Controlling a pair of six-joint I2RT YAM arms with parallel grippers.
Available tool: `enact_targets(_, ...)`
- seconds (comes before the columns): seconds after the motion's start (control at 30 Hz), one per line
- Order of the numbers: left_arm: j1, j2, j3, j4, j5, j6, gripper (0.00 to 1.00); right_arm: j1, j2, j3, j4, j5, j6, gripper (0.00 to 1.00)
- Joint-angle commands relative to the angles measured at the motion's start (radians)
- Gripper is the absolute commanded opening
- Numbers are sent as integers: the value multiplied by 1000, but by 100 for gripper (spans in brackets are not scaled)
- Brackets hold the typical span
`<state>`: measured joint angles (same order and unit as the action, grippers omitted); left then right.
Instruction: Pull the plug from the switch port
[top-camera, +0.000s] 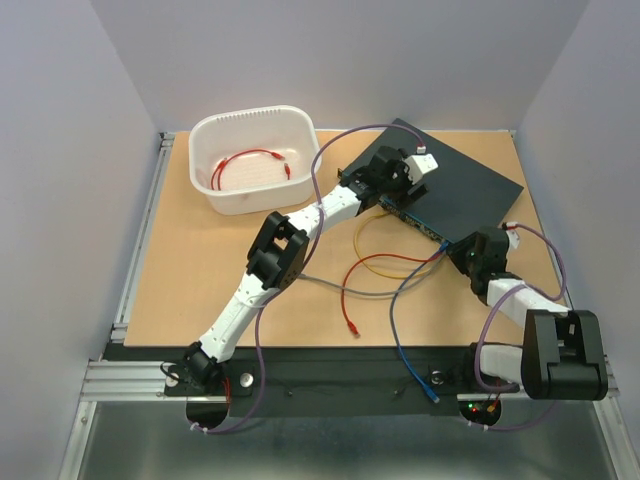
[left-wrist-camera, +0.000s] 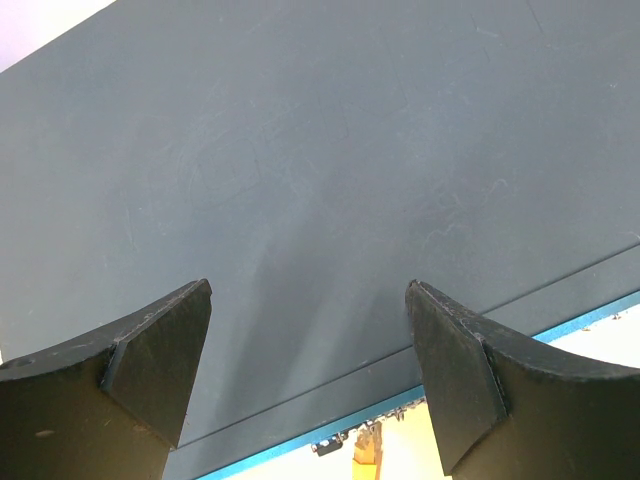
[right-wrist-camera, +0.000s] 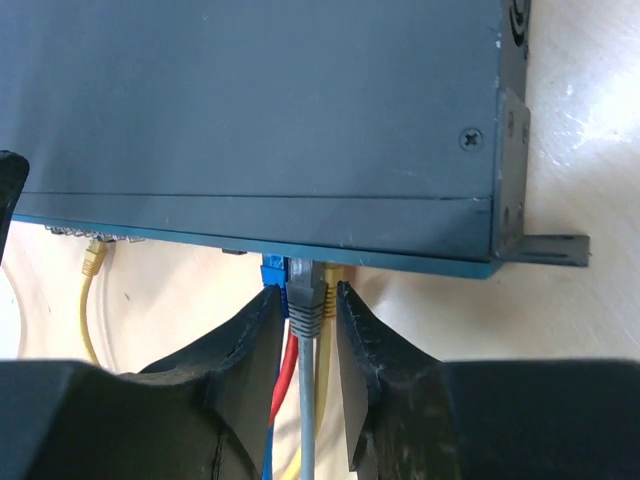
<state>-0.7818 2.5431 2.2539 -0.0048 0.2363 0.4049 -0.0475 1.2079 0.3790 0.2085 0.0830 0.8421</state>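
The wooden surface (top-camera: 200, 290) carries everything. The switch (top-camera: 470, 185) lies flat on it, right under the left end effector (left-wrist-camera: 308, 288) and just ahead of the right end effector (right-wrist-camera: 308, 292). The white tub (top-camera: 245, 200) sits well off to the left end effector's left, out of the way. The left end effector is spread wide with nothing in it, over the switch's flat top near the socket edge. I think it is there to stop the box sliding when the plug is tugged, but I cannot tell if it touches. The right end effector is squeezed narrow around the grey plug (right-wrist-camera: 308, 312), one finger on each side, and the plug is not out of its socket yet. Straight back from these fingers only loose cables lie on the surface, so a pull that way looks to have room. It is crowded by the fingers, though. A blue plug (right-wrist-camera: 272, 272) sits just beside the left finger, and a red cable (right-wrist-camera: 288, 370) and a yellow cable (right-wrist-camera: 325, 340) run between the fingers too. The switch's corner bracket (right-wrist-camera: 540, 250) is off to the right, apart.
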Motion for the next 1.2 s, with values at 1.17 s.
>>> enact_targets(1.17,-39,-40,42,-104,147,184,94,-38,79,-68,200,-75,32,4)
